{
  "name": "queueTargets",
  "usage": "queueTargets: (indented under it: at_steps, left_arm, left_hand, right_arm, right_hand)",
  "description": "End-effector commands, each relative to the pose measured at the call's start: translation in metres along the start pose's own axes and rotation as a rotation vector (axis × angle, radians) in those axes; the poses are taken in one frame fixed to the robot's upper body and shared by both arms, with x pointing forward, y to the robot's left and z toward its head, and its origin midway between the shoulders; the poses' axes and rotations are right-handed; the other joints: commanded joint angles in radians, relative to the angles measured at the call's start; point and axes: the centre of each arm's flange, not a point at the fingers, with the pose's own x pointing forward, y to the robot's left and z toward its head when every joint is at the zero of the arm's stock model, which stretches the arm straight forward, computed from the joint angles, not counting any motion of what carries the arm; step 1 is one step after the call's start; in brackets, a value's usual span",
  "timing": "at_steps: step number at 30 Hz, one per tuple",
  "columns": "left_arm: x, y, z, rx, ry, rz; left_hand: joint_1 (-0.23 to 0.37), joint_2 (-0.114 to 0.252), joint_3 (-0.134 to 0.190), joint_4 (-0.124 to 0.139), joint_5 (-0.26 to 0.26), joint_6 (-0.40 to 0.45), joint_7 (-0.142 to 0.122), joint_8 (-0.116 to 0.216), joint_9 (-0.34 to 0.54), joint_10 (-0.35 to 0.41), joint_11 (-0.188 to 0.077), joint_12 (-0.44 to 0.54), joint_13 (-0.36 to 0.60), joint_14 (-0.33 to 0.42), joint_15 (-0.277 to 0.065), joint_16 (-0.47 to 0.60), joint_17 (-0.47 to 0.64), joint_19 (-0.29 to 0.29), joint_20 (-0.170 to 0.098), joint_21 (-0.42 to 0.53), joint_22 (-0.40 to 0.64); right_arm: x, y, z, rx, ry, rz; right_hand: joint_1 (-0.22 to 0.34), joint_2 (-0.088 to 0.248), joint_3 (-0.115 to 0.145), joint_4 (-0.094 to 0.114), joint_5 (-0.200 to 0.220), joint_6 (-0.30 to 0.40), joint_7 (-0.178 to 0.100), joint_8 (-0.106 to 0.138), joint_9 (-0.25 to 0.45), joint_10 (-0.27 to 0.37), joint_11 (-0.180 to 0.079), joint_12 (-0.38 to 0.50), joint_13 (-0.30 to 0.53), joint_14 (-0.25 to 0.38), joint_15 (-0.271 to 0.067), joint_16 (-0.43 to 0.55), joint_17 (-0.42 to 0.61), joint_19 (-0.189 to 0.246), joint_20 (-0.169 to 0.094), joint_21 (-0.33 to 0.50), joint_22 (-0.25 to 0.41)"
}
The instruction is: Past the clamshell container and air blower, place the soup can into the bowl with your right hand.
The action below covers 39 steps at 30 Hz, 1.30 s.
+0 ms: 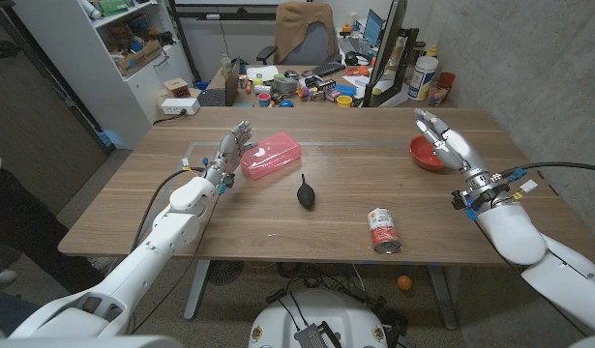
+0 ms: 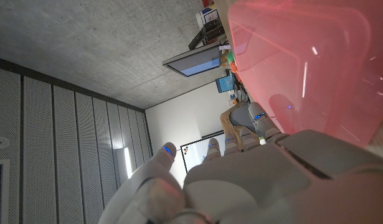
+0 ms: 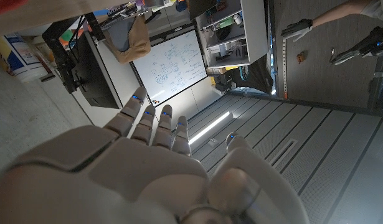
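Right hand point(image 1: 444, 140) is up over the far right part of the bench point(image 1: 181, 217), fingers spread and holding nothing, hanging right by the red bowl point(image 1: 425, 155) and overlapping its right side from the head camera, though I can't tell if it actually touches it. From its own wrist cam you just get the palm of the right hand point(image 3: 160, 174) with the fingers fanned out toward a whiteboard and ceiling lights, so yeah, empty. Left hand point(image 1: 229, 152) is raised on the left side, fingers apart and also empty, sitting just beside the left end of the pink clamshell container point(image 1: 270, 156); can't say if it's touching. In the left wrist cam the palm of the left hand point(image 2: 253, 180) is in front and the translucent pink clamshell container point(image 2: 303, 62) looms big right past the fingertips. Soup can point(image 1: 382, 230) is lying on its side near the front edge of the bench, right of centre, red and white label showing, well apart from both hands and from the bowl. Black air blower point(image 1: 306, 192) sits mid-bench between the container and the can, nozzle pointing to the far side. Behind the bench there's a cluttered desk and an office chair point(image 1: 305, 31).
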Motion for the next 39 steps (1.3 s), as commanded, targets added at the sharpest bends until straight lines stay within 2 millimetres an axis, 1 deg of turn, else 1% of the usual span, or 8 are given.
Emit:
queueTargets:
  at_steps: [1,9,10,15,18,21,33,39]
  left_arm:
    - [0.003,-0.005,0.003,0.012,0.000,-0.017]
    - [0.009,-0.011,0.001,0.010,0.008,-0.031]
    - [0.011,-0.013,0.001,0.011,0.008,-0.034]
    - [0.015,-0.017,-0.001,0.011,0.011,-0.047]
    - [0.017,-0.019,-0.003,0.011,0.015,-0.052]
    - [0.018,-0.020,-0.004,0.009,0.019,-0.056]
    - [0.020,-0.022,-0.004,0.016,0.022,-0.063]
    - [0.020,-0.022,-0.003,0.017,0.024,-0.062]
  left_hand:
    - [-0.008,0.013,-0.004,-0.001,0.005,-0.005,0.000,-0.003,0.003,-0.014,-0.004,0.002,0.002,-0.026,0.000,0.000,0.004,-0.173,0.008,-0.003,0.004]
    - [-0.008,0.013,-0.007,-0.001,0.005,-0.006,0.001,-0.004,0.003,-0.013,0.000,0.003,0.002,-0.026,0.001,0.000,0.004,-0.172,0.009,-0.005,0.004]
    - [-0.008,0.013,-0.007,-0.001,0.005,-0.006,0.000,-0.004,0.003,-0.014,0.001,0.002,0.002,-0.026,0.002,0.000,0.004,-0.172,0.009,-0.005,0.004]
    - [-0.009,0.013,-0.009,-0.001,0.005,-0.007,0.000,-0.005,0.003,-0.016,-0.003,0.002,0.002,-0.027,0.002,0.000,0.004,-0.172,0.009,-0.007,0.004]
    - [-0.009,0.014,-0.010,-0.001,0.005,-0.008,0.000,-0.005,0.003,-0.015,-0.001,0.003,0.002,-0.026,0.002,0.000,0.004,-0.173,0.011,-0.008,0.004]
    - [-0.009,0.014,-0.011,-0.001,0.005,-0.008,-0.001,-0.006,0.003,-0.016,-0.002,0.003,0.002,-0.027,0.002,0.000,0.004,-0.173,0.010,-0.009,0.004]
    - [-0.009,0.014,-0.014,-0.001,0.005,-0.008,-0.001,-0.006,0.004,-0.016,0.002,0.003,0.002,-0.028,0.004,0.000,0.005,-0.173,0.011,-0.012,0.004]
    - [-0.009,0.014,-0.016,-0.001,0.005,-0.008,-0.002,-0.006,0.004,-0.017,0.002,0.004,0.002,-0.027,0.004,0.000,0.005,-0.173,0.011,-0.014,0.004]
  right_arm:
    - [-0.040,-0.019,0.035,-0.232,-0.014,-0.083]
    - [-0.067,-0.026,0.060,-0.327,-0.045,-0.159]
    - [-0.070,-0.026,0.063,-0.349,-0.044,-0.167]
    - [-0.084,-0.022,0.076,-0.426,-0.040,-0.196]
    - [-0.091,-0.018,0.080,-0.466,-0.022,-0.213]
    - [-0.096,-0.012,0.084,-0.508,-0.001,-0.215]
    - [-0.098,0.003,0.084,-0.574,0.053,-0.205]
    - [-0.094,0.010,0.080,-0.574,0.061,-0.187]
  right_hand:
    - [0.016,-0.002,0.001,-0.009,0.001,0.001,-0.011,0.005,0.004,0.004,-0.007,0.009,0.003,0.011,-0.003,0.005,0.001,0.005,0.013,-0.004,0.004]
    - [0.028,-0.012,-0.001,-0.023,0.000,0.003,-0.016,0.005,0.004,0.008,-0.008,0.010,0.003,0.024,-0.009,0.008,0.001,0.019,0.036,-0.004,0.004]
    - [0.035,-0.017,-0.002,-0.030,-0.001,0.003,-0.017,0.005,0.004,0.008,-0.017,0.010,0.003,0.027,-0.011,0.007,0.001,0.029,0.046,-0.004,0.004]
    - [0.047,-0.032,-0.006,-0.046,-0.003,0.008,-0.023,0.006,0.005,0.016,-0.017,0.012,0.003,0.055,-0.020,0.014,0.001,0.060,0.085,0.000,0.004]
    - [0.055,-0.053,-0.016,-0.063,-0.003,0.035,-0.022,0.013,0.006,0.052,-0.017,0.023,0.004,0.104,-0.037,0.022,0.003,0.132,0.077,0.017,0.006]
    - [0.059,-0.059,-0.019,-0.069,-0.002,0.045,-0.023,0.015,0.007,0.068,-0.023,0.028,0.004,0.128,-0.042,0.025,0.003,0.157,0.084,0.022,0.007]
    - [0.056,-0.077,-0.031,-0.076,-0.002,0.053,-0.033,0.014,0.007,0.085,-0.031,0.031,0.005,0.162,-0.044,0.026,0.004,0.199,0.101,0.030,0.007]
    - [0.053,-0.082,-0.036,-0.076,-0.001,0.057,-0.035,0.014,0.008,0.086,-0.033,0.030,0.005,0.166,-0.046,0.025,0.005,0.206,0.099,0.030,0.007]
